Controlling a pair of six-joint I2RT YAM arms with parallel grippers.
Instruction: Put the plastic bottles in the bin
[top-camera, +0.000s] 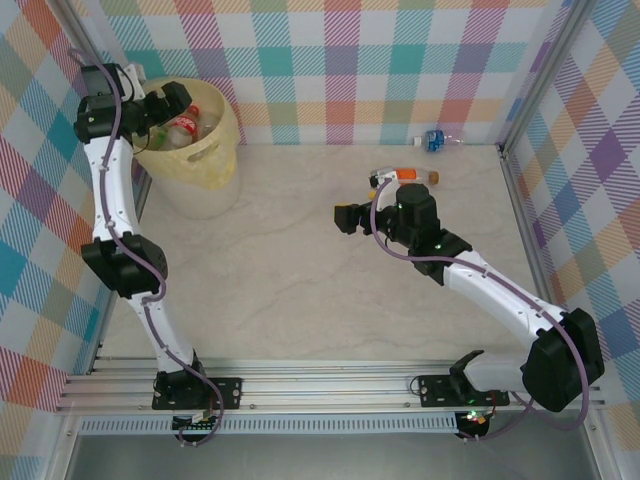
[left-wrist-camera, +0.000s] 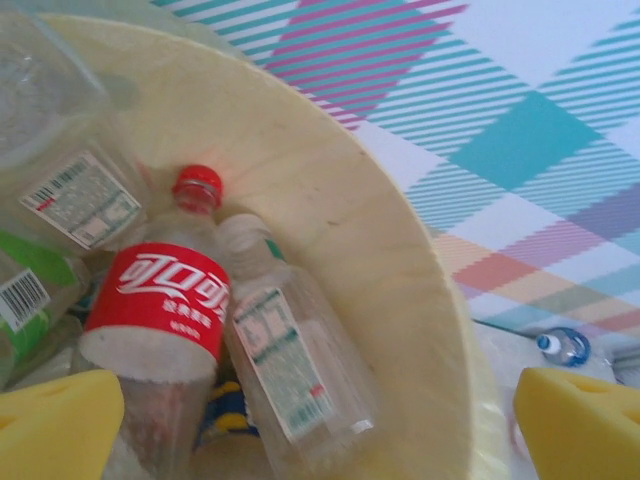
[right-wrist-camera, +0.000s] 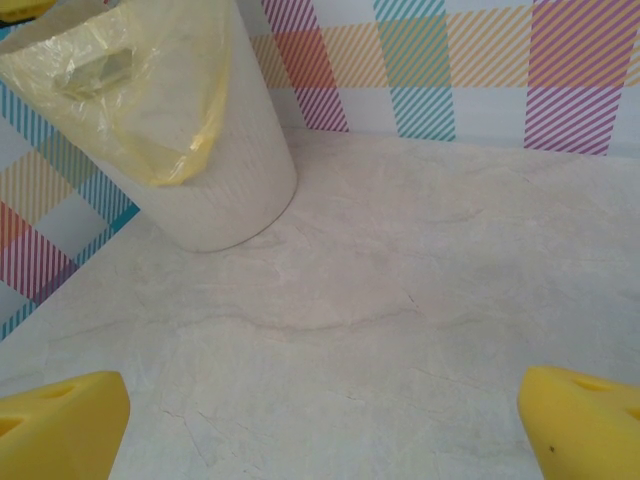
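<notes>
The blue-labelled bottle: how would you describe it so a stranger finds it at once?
Look at the checked back wall. At its foot, toward the right corner, a small clear bottle lies on the table. Its blue label sets it apart from the orange-labelled bottle lying nearer.

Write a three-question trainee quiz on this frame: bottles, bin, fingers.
1. True or false: the left fingers are gripping a bottle above the bin.
2. How many bottles lie on the table outside the bin?
3. Which bottle lies nearer the right fingers? A: the orange-labelled bottle. B: the blue-labelled bottle.
Key: 1 false, the left fingers are open and empty. 2 two. 3 A.
</notes>
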